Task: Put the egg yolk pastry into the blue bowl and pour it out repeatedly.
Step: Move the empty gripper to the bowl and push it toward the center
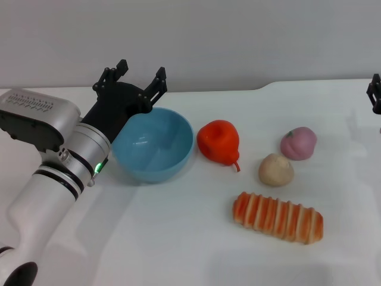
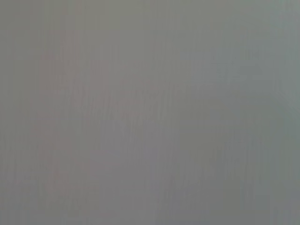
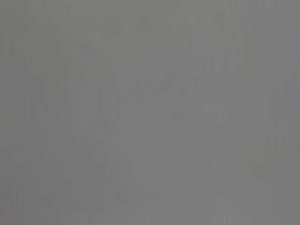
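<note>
On the white table (image 1: 178,250), the largest thing being shown is the left arm, which is being held low along the robot's left side, with the left gripper (image 1: 134,80) poised at the far left rim of the blue bowl (image 1: 153,145). Its black fingers are being held spread apart, with nothing between them. The bowl is being seen upright, glossy and light blue, and nothing is lying inside it.

The long orange-striped bread (image 1: 278,217) is lying nearest the camera, and the red pepper-shaped piece (image 1: 219,140) is resting just beside the bowl, on its right. The pink peach-shaped bun (image 1: 298,143) is lying farther to the right.

The egg yolk pastry (image 1: 275,170) is being seen as a small, round, pale tan dome with a matte surface, sitting on the table between the pink bun and the striped bread, well apart from the bowl. Being round, it is offering no long axis to align with. It is lying to the right of the left gripper, across the bowl and the red piece. The right gripper (image 1: 375,94) is only partly being shown at the right edge, so whether it is spread or clenched cannot be told; it is judged the nearer one to the pastry. Nothing is being shown by either wrist view.
</note>
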